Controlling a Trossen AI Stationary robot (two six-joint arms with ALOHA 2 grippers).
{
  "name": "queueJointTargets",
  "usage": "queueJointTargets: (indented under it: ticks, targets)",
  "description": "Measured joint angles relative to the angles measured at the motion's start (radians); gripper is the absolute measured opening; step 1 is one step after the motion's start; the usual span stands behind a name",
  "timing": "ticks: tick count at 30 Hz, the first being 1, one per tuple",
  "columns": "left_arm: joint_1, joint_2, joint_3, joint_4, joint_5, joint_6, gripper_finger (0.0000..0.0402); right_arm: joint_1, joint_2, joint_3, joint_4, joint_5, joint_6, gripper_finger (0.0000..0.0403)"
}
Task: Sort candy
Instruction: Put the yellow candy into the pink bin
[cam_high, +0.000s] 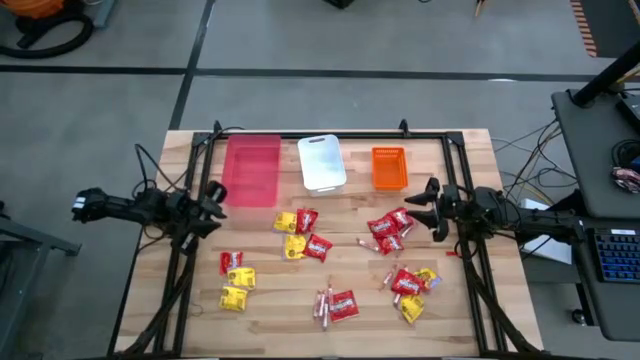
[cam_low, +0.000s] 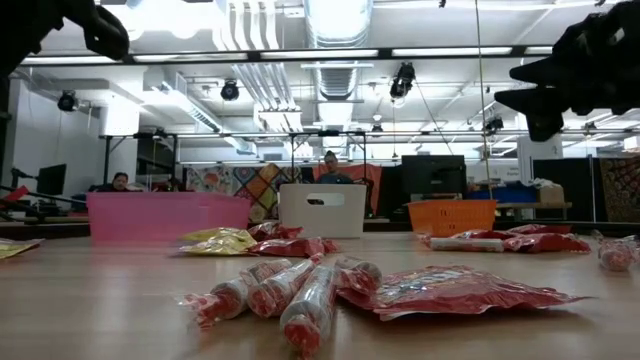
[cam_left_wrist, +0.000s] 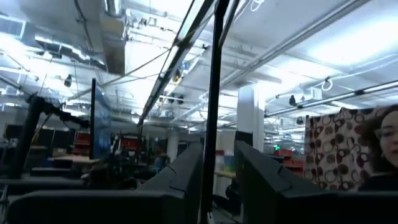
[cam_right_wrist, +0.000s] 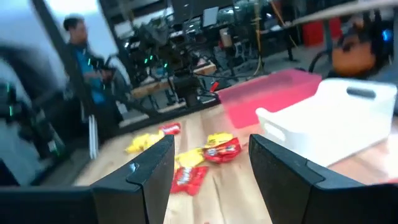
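Note:
The candy lies loose on the wooden table in several clusters: red and yellow packets (cam_high: 302, 234) in the middle, mostly red ones (cam_high: 390, 230) to the right, yellow and red ones (cam_high: 235, 280) near left, more (cam_high: 410, 285) near right, and pinkish sticks (cam_high: 324, 303) beside a red packet at the near middle. My left gripper (cam_high: 213, 195) hovers over the table's left side, tipped upward, open and holding nothing (cam_left_wrist: 219, 186). My right gripper (cam_high: 425, 205) hovers over the right side, level, half open with nothing between its fingers (cam_right_wrist: 211, 168).
Three bins stand in a row along the far edge: pink (cam_high: 251, 170), white (cam_high: 322, 163) and orange (cam_high: 389, 168). A black metal frame (cam_high: 460, 175) borders the table. People show in the room beyond (cam_right_wrist: 78, 50).

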Motion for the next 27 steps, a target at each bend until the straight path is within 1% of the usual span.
queueJointTargets:
  ticks: [2, 3, 5, 7, 9, 11, 13, 14, 17, 20, 21, 23, 27]
  targets:
    - [0.0, 0.002, 0.0, 0.0, -0.019, 0.044, 0.0076, 0.0, 0.0, 0.0, 0.001, 0.035, 0.063, 0.0199]
    - [0.0, 0.006, 0.0, 0.0, -0.047, 0.052, 0.0076, 0.0, 0.0, 0.0, 0.007, 0.055, 0.087, 0.0199]
    - [0.0, 0.027, 0.0, 0.001, -0.15, 0.032, 0.0076, 0.0, 0.0, 0.0, 0.051, 0.101, 0.116, 0.0199]
    - [0.0, 0.064, 0.0, 0.0, -0.245, -0.03, 0.0076, 0.0, 0.0, 0.0, 0.089, 0.127, 0.145, 0.0199]
    - [-0.001, 0.108, 0.002, -0.006, -0.257, -0.086, 0.0076, 0.0, 0.0, 0.0, 0.12, 0.16, 0.156, 0.0199]
    - [-0.003, 0.153, 0.036, -0.064, -0.211, -0.154, 0.0076, 0.0, 0.0, 0.0, 0.158, 0.201, 0.154, 0.0199]
    - [-0.013, 0.204, 0.094, -0.172, -0.183, -0.227, 0.0076, 0.0, 0.0, 0.0, 0.183, 0.222, 0.153, 0.0199]
    - [-0.02, 0.234, 0.131, -0.254, -0.184, -0.256, 0.0076, 0.0, 0.0, 0.0, 0.187, 0.221, 0.153, 0.0199]
    - [-0.046, 0.346, 0.254, -0.554, -0.231, -0.343, 0.0076, 0.0, 0.001, 0.0, 0.171, 0.218, 0.178, 0.0199]
    - [-0.07, 0.481, 0.376, -0.794, -0.253, -0.419, 0.0076, 0.0, 0.005, 0.0, 0.123, 0.218, 0.186, 0.0199]
    - [-0.08, 0.527, 0.414, -0.85, -0.247, -0.451, 0.0076, 0.0, 0.006, 0.0, 0.111, 0.218, 0.186, 0.0199]
    - [-0.107, 0.62, 0.488, -0.967, -0.203, -0.502, 0.0076, 0.0, 0.008, 0.0, 0.109, 0.219, 0.185, 0.0199]
    - [-0.199, 0.798, 0.602, -1.148, -0.136, -0.545, 0.0076, 0.0, 0.012, 0.0, 0.107, 0.219, 0.17, 0.0199]
